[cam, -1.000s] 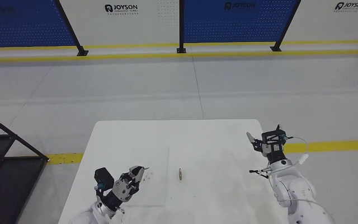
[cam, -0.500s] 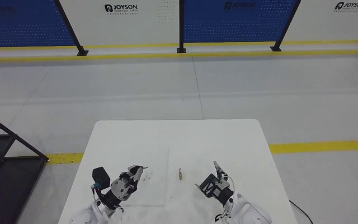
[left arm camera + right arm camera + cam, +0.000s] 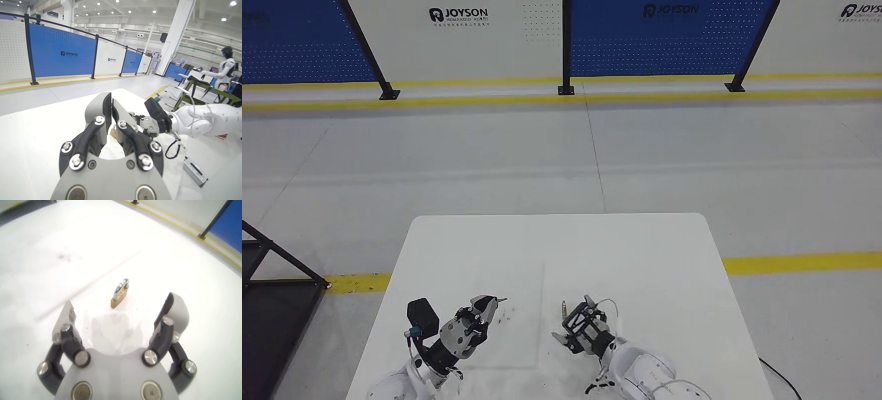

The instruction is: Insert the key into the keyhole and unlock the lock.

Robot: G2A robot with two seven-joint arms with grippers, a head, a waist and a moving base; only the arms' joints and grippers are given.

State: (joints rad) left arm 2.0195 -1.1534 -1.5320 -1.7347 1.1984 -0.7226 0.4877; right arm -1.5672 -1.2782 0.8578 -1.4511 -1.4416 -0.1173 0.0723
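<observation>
**Right tool lined up on the padlock, left tool waiting with the key**

A white worktop (image 3: 642, 245) seen from above, with two robot arms at its near edge. A small brass padlock (image 3: 565, 310) sits near the middle of the near half. From overhead it shows as a thin sliver, so it appears to be standing on edge. Its silver shackle is closed into the body.

The right tool (image 3: 577, 320) is just beside the padlock, on the robot's side of it. Its two fingers are spread wide. In the right wrist view the padlock (image 3: 120, 295) sits just beyond the fingertips, in line with the gap between them, and touches neither finger. That alignment suggests the step in hand is to grip the body of the lock and steady it for the key.

The left tool (image 3: 490, 305) hangs over the worktop, apart from the padlock, to the left of it. Its ribbed pads (image 3: 106, 106) are pressed almost together. Overhead, a thin sliver pokes out past the tips, most likely the key (image 3: 500, 299), though it is too small to make out. The tool points towards the padlock, presumably so that the key can go in once the lock is held.

The keyhole cannot be seen, and the lock remains locked.
</observation>
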